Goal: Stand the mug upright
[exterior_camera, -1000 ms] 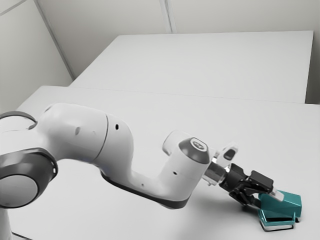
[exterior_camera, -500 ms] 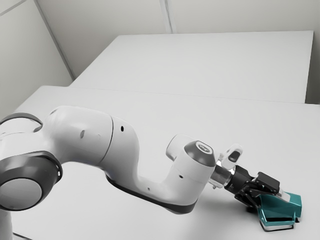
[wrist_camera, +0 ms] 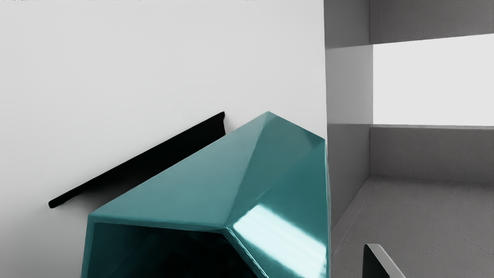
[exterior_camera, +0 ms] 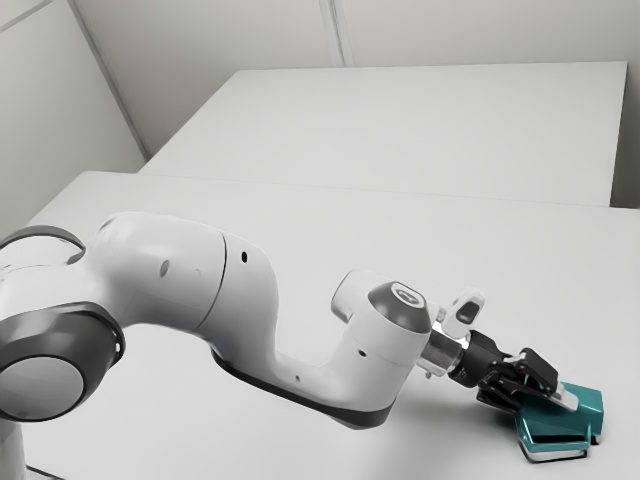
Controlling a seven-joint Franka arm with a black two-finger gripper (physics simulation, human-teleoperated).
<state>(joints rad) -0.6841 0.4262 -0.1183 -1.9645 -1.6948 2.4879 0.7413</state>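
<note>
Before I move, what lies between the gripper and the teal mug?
Nothing else that I see: in the exterior view the gripper overlaps the teal mug; in the wrist view, grey background shows between one finger and the mug. Contact I can't judge.

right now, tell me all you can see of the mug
The mug is teal and glossy, ceramic or plastic by its look, with flat angular facets. It lies on its side on the table, its dark mouth facing my open gripper. A black strip along one side may be its handle. One finger stands clear of it in the wrist view; other contact I can't tell.
</note>
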